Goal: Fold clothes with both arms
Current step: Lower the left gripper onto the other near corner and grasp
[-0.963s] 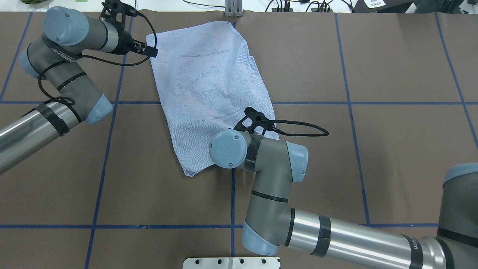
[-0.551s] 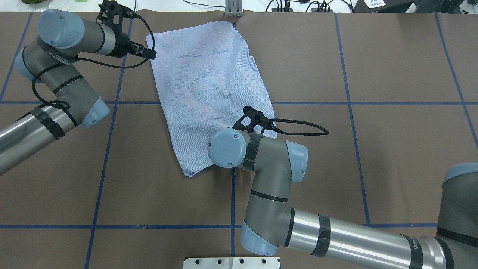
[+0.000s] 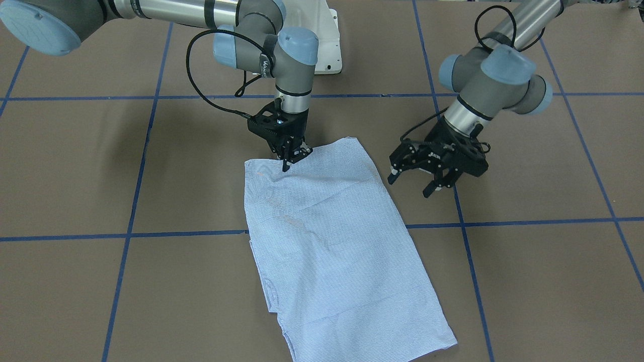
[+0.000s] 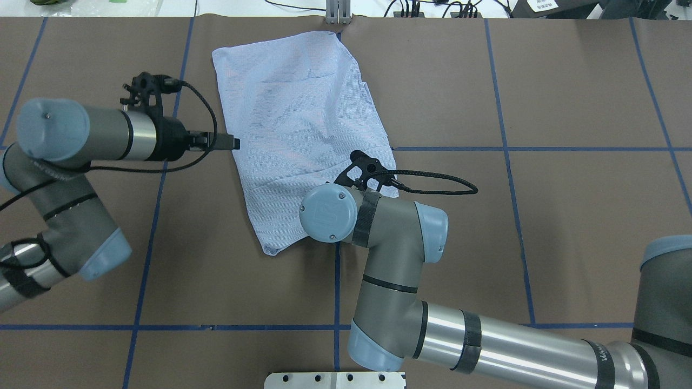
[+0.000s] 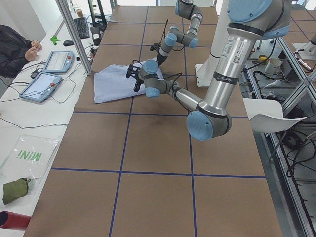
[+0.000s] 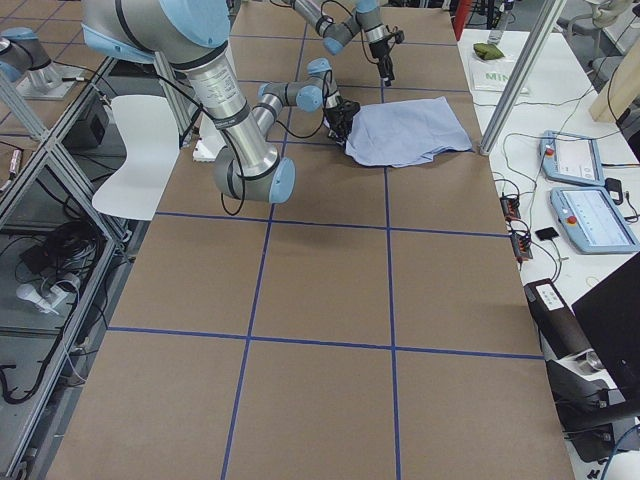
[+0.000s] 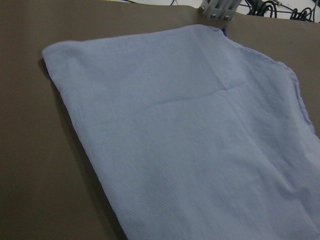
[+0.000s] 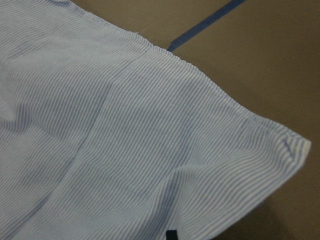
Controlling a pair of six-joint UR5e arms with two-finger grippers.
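Note:
The light blue striped shirt [image 3: 332, 261] lies folded into a long rectangle on the brown table, slanting across the middle [image 4: 303, 108]. My right gripper [image 3: 291, 161] points straight down at the shirt's near edge, fingers shut on the fabric there. In the overhead view the right wrist hides it. The right wrist view is filled by striped cloth [image 8: 125, 140] with one corner at the right. My left gripper [image 3: 410, 185] hovers open and empty just off the shirt's left edge, about midway along it [image 4: 233, 143]. The left wrist view looks across the flat shirt [image 7: 200, 140].
Blue tape lines [image 4: 508, 148] grid the brown table cover. The white pedestal base [image 3: 329, 40] stands behind the right arm. A metal post [image 4: 338, 13] and cables sit at the far edge. A person [image 5: 12, 47] sits at a side table with tablets [image 5: 42, 84].
My left arm has swung from the shirt's far left corner back toward the robot, and its gripper now sits beside the middle of the left edge. The right arm has barely moved.

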